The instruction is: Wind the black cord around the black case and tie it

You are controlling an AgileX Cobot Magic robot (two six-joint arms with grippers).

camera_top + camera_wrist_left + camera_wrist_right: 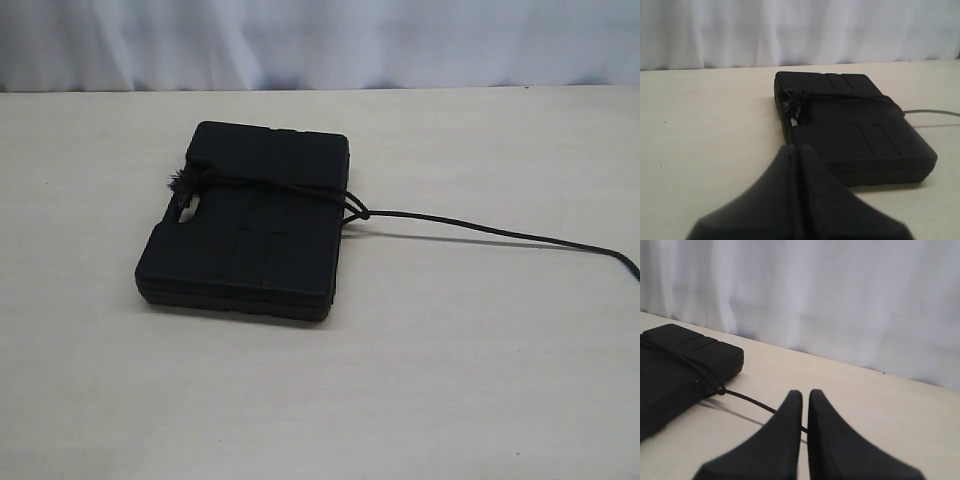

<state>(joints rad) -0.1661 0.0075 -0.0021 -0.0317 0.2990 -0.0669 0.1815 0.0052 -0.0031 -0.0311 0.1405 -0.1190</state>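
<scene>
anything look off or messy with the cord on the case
The black cord crosses the black case at a slant, not square. Its frayed tip bristles beside the handle cutout, and a long loose tail trails across the table from what looks like a knot at the case's edge.

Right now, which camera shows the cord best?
The exterior view: the cord crosses the case, knots at its edge and trails off right. The left wrist view shows mostly the frayed tip; the right wrist view shows the knot and some tail.

A pale beige table (480, 380) fills the scene — behind it hangs a white, softly folded curtain (320, 40).
</scene>
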